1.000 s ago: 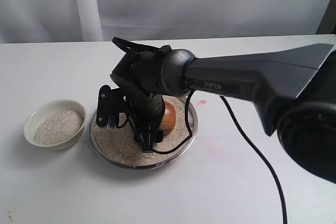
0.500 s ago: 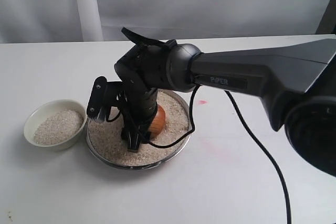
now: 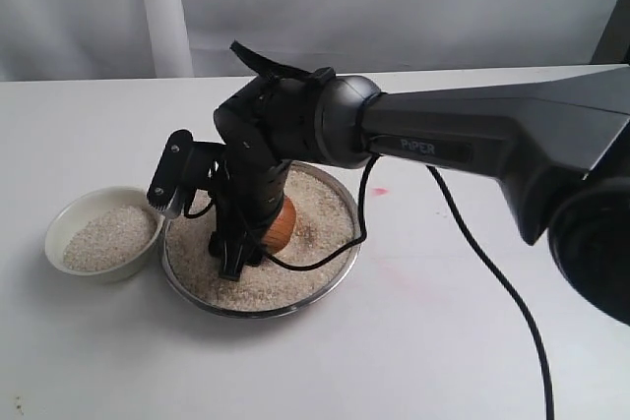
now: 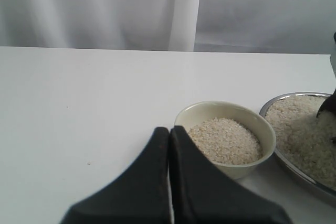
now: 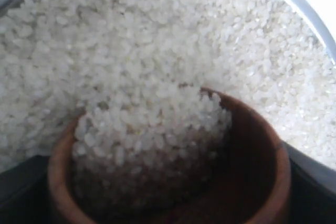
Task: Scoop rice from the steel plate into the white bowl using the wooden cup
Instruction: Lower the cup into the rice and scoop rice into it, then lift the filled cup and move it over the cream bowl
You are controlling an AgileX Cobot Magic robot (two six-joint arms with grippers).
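The steel plate holds a loose bed of rice. My right gripper is shut on the wooden cup, which lies tilted and pressed into the grains near the plate's middle. In the right wrist view the cup is partly filled with rice, with a dark finger on either side. The white bowl stands just left of the plate and holds rice. My left gripper is shut and empty, raised above the table with the bowl ahead of it.
The white tabletop spreads around both vessels. A black cable trails from the right arm across the table to the right of the plate. A pale curtain hangs behind the table's far edge.
My right gripper has dragged the wooden cup leftward through the rice, from the plate's right side toward its middle, and the wrist has turned. The bowl has not moved.
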